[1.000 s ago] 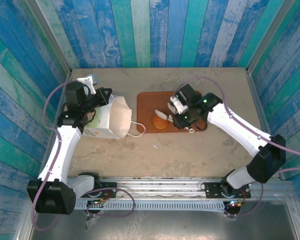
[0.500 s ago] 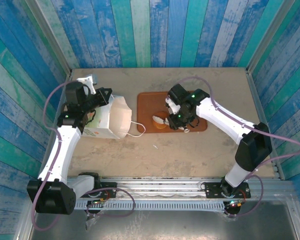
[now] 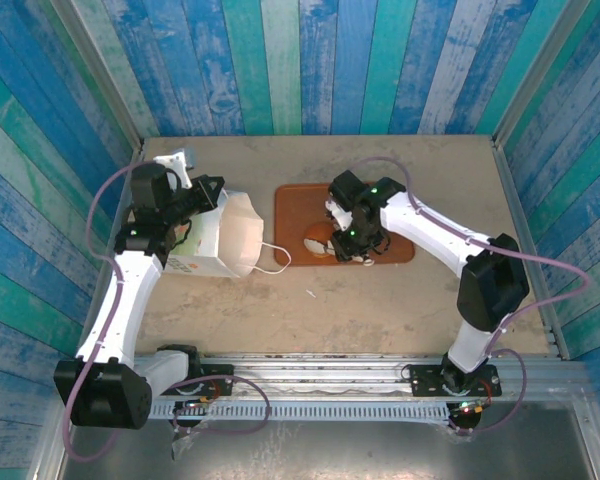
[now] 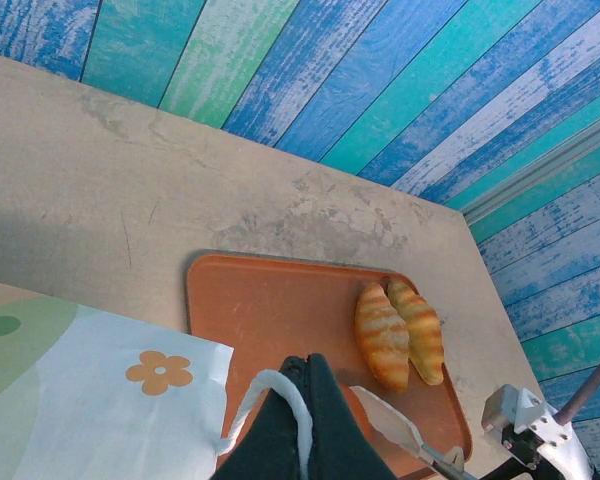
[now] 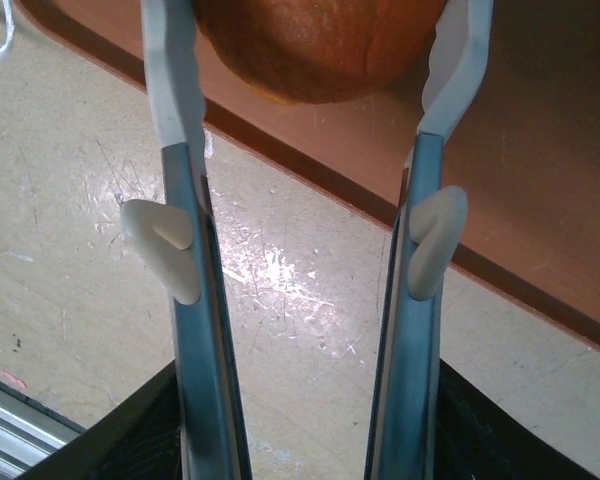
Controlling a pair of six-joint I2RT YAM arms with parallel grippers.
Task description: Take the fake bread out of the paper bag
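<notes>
My left tool (image 3: 211, 200) sits at 9 o'clock on the table (image 3: 380, 300). It is closed tight on the white handle of the paper bag (image 3: 230, 240). In its own camera the shut fingers (image 4: 305, 420) have the thin white handle (image 4: 276, 385) looped over their tip. The bag's flower-printed side (image 4: 80, 390) lies at 8 o'clock from them. The bag lies on its side with its mouth open toward 3 o'clock, facing the tray (image 3: 295, 200). A second handle loop (image 3: 275, 258) trails on the table just beside the tray's 9 o'clock edge.

My right tool (image 3: 332, 236) reaches over the tray's 7 o'clock part. It is half closed around the round bun (image 3: 318, 243). In the right wrist view both white fingers (image 5: 175, 90) touch the bun (image 5: 320, 40), one on each side, above the tray's near edge (image 5: 540, 200). I cannot tell whether the bun rests on the tray or hangs just above it.

Two striped rolls (image 4: 398, 332) lie side by side and touching on the tray, out of the bag. In the left wrist view they sit toward the tray's 3 o'clock end.
</notes>
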